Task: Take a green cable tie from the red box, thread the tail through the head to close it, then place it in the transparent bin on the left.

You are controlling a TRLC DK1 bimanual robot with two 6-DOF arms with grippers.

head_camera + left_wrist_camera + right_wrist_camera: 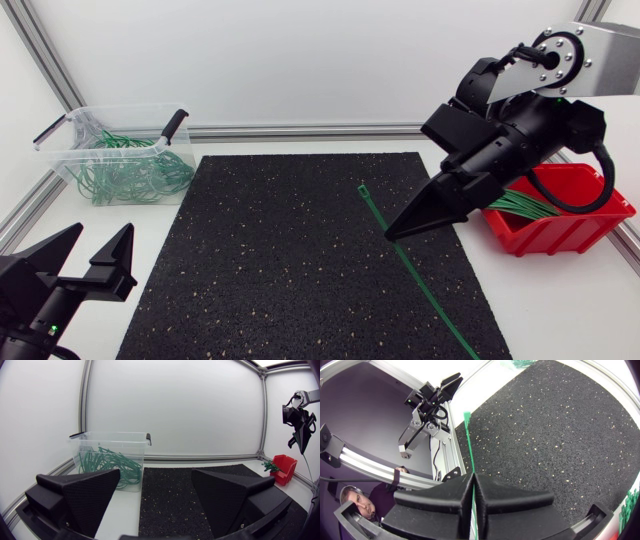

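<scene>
My right gripper (393, 234) hangs over the right part of the black mat (280, 280), shut on a long green cable tie (372, 204). The tie slants through the fingertips, its head toward the back and its tail (440, 310) trailing to the mat's front right. In the right wrist view the tie (468, 442) sticks straight out from the closed fingers (455, 497). The red box (575, 222) with more green ties sits at the right, just behind that arm. The transparent bin (120, 150) at the back left holds several closed ties. My left gripper (92, 250) rests open and empty at the front left.
The mat covers the middle of the white table. In the left wrist view the bin (110, 457) stands ahead of the left finger (80, 497), the red box (285, 467) far across the mat. The bin has black handles on its rim.
</scene>
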